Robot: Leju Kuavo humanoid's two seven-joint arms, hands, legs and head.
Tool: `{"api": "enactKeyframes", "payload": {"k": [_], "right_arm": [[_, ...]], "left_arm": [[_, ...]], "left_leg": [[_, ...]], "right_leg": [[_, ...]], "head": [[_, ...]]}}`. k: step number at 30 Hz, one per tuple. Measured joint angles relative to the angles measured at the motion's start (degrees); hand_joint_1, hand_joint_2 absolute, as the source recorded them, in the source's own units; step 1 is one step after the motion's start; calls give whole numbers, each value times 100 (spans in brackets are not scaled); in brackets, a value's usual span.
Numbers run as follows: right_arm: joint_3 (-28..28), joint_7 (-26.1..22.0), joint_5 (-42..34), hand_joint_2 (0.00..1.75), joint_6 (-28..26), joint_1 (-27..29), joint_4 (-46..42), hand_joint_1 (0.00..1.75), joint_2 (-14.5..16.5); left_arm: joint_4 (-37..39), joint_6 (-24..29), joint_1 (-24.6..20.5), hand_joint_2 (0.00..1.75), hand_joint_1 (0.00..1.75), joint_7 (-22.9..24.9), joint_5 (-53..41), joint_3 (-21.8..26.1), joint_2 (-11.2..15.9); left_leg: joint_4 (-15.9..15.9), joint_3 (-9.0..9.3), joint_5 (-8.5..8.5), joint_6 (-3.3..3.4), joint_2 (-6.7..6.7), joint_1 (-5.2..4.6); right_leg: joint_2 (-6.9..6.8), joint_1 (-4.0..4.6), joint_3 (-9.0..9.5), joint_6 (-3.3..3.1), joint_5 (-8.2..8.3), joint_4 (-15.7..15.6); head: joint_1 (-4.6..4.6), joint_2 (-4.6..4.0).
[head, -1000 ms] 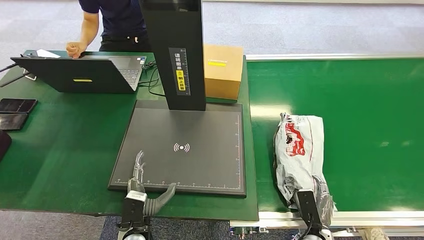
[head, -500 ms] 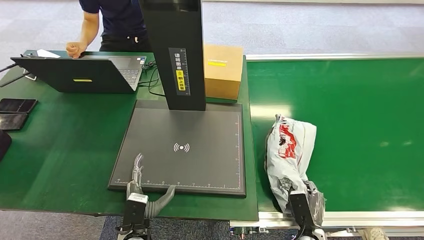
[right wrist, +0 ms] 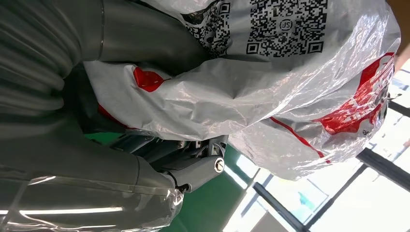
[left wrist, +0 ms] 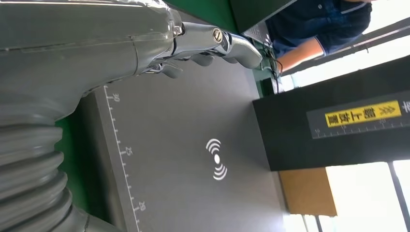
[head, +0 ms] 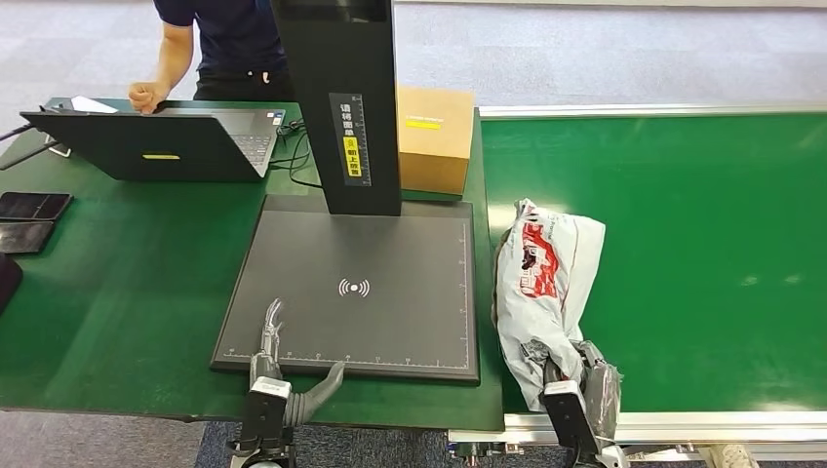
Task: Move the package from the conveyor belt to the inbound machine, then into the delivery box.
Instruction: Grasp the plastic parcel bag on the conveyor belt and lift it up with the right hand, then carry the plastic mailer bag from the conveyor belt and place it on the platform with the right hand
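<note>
The package (head: 538, 288) is a grey plastic mailer bag with red print and QR codes (right wrist: 285, 92). It lies at the left edge of the green conveyor belt (head: 702, 224), close to the scanner pad. My right hand (head: 575, 390) grips its near end, thumb and fingers (right wrist: 193, 169) wrapped around the bag. The inbound machine is a dark flat pad (head: 390, 253) with a wireless symbol and a black column (head: 341, 97). My left hand (head: 278, 356) rests at the pad's near edge, fingers (left wrist: 217, 46) apart, holding nothing. A cardboard delivery box (head: 435, 138) stands behind the pad.
A person (head: 219, 44) stands at the far left behind an open laptop (head: 161, 141). Two dark phones (head: 29, 219) lie at the table's left edge. Cables (head: 293, 156) run beside the column. The conveyor's metal rail (head: 683, 424) runs along the front.
My right hand has pulled the package leftward across the belt toward the scanner pad, tilting its far end left. The left hand has stayed in place.
</note>
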Motion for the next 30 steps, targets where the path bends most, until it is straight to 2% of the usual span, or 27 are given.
{"api": "enactKeyframes", "payload": {"k": [7,9,13,23,26,30], "right_arm": [[556,119,298,175,0,210,-756,132,46],[784,150,423,175,8,230,-890,127,46],[1332,204,652,175,34,219,-1019,128,45],[2541,236,905,175,127,-30,-905,137,28],[2745,295,939,175,114,-174,-772,145,14],[2881,390,908,175,49,-474,-439,145,-5]], "left_arm": [[0,-55,-42,175,0,0,-31,-38,0],[0,-57,-49,175,0,0,-33,-42,0],[0,-61,-59,175,0,-10,-29,-46,0],[3,-158,-152,175,0,-89,-20,-87,-9],[4,-159,-160,175,0,-102,-19,-110,-9],[4,-127,-162,175,0,-103,-19,-154,0]], "left_leg": [[0,0,0,0,0,1],[0,0,0,0,0,1],[0,0,0,0,0,1],[0,-1,2,-1,0,1],[0,-1,2,-1,0,1],[0,-1,2,-1,0,0]], "right_leg": [[1,1,0,0,0,0],[1,0,0,0,0,0],[0,0,0,0,0,0],[0,0,0,0,0,1],[1,0,0,0,0,1],[0,0,1,0,0,1]], "head": [[1,0],[2,0],[1,0],[1,0],[1,0],[1,0]]}}
